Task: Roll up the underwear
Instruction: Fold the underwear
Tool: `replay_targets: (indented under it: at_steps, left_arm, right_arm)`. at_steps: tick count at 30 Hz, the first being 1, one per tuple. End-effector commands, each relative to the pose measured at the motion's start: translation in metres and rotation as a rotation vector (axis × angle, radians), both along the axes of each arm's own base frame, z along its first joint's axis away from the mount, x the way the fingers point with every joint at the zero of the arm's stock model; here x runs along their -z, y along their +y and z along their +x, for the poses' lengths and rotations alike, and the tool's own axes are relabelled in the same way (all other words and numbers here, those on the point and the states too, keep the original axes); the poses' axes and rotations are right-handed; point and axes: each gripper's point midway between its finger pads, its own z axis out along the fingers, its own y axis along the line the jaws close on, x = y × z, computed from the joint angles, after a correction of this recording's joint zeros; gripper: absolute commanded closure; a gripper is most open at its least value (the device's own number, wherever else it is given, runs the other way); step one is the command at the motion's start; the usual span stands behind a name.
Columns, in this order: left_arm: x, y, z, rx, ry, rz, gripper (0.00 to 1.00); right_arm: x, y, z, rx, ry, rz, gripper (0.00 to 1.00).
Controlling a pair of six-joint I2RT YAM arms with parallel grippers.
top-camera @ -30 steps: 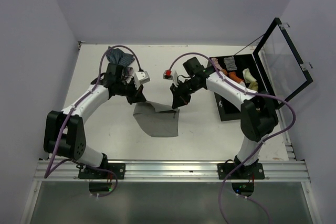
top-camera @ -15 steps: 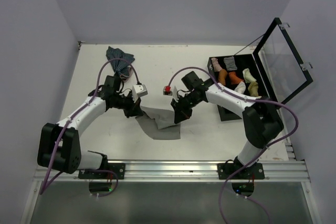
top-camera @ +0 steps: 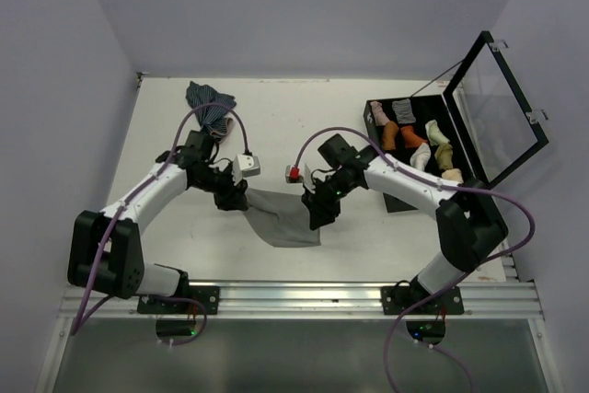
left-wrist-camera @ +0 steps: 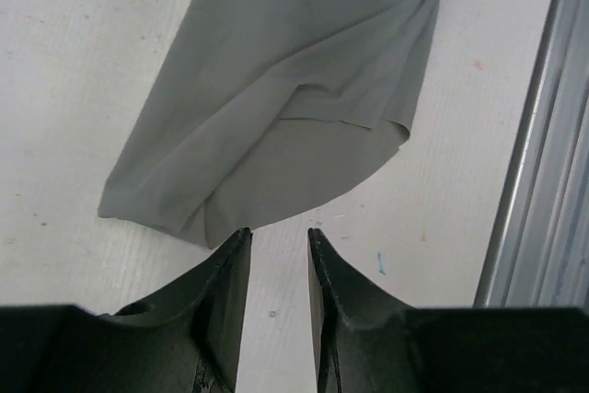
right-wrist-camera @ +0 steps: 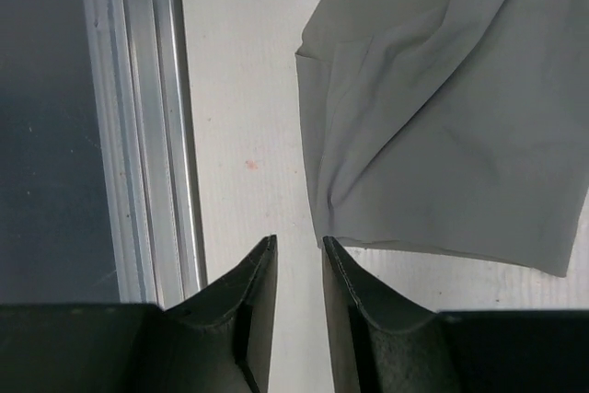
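Grey underwear point(top-camera: 287, 220) lies flat on the white surface point(top-camera: 304, 126), centre of the work area, nearer the front rail point(top-camera: 294, 296) than the back wall. It is folded over itself. The left wrist view shows one layer lying across another, with a curved hem at the lower edge.

Left claw point(top-camera: 235, 198) sits low at the cloth's left corner. In its own camera the jaws stand a narrow gap apart with bare surface between them and nothing held; the cloth edge lies just past the tips.

Right claw point(top-camera: 317, 213) sits at the cloth's right edge. It is likewise parted only a little and empty, and its camera shows the creased corner of the cloth just beyond the fingertips, with the rail to the left.

Back left, well apart from the work: a crumpled blue patterned cloth point(top-camera: 208, 103).

Right side: a black case point(top-camera: 398, 198) with its clear lid point(top-camera: 497, 108) tilted open. Small rolled items point(top-camera: 412, 133) lie in its compartments — orange, grey, cream and pink. Which compartment holds which is too small to tell.
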Motion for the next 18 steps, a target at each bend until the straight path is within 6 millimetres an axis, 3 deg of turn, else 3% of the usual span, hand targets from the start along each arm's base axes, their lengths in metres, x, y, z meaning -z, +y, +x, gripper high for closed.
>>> replay_targets:
  at_steps: [1, 5, 10, 16, 18]
  left_arm:
    - [-0.014, -0.004, 0.041, -0.057, -0.137, 0.004, 0.64]
    - [-0.004, -0.002, 0.074, -0.151, -0.185, 0.041, 0.63]
    - [0.006, -0.009, 0.091, -0.168, -0.150, 0.040, 0.69]
    - [0.007, -0.010, 0.078, -0.039, -0.199, 0.039, 0.71]
    - [-0.001, -0.012, 0.069, 0.006, -0.230, 0.028, 0.71]
  right_arm:
    - [-0.016, 0.005, 0.011, -0.006, -0.076, 0.025, 0.71]
    - [0.012, 0.018, 0.033, 0.176, 0.000, -0.044, 0.87]
    - [0.037, 0.028, 0.055, 0.281, 0.041, -0.115, 0.92]
    - [0.073, 0.030, 0.071, 0.345, 0.106, -0.206, 0.95]
    - [0.076, 0.034, 0.075, 0.367, 0.154, -0.194, 0.96]
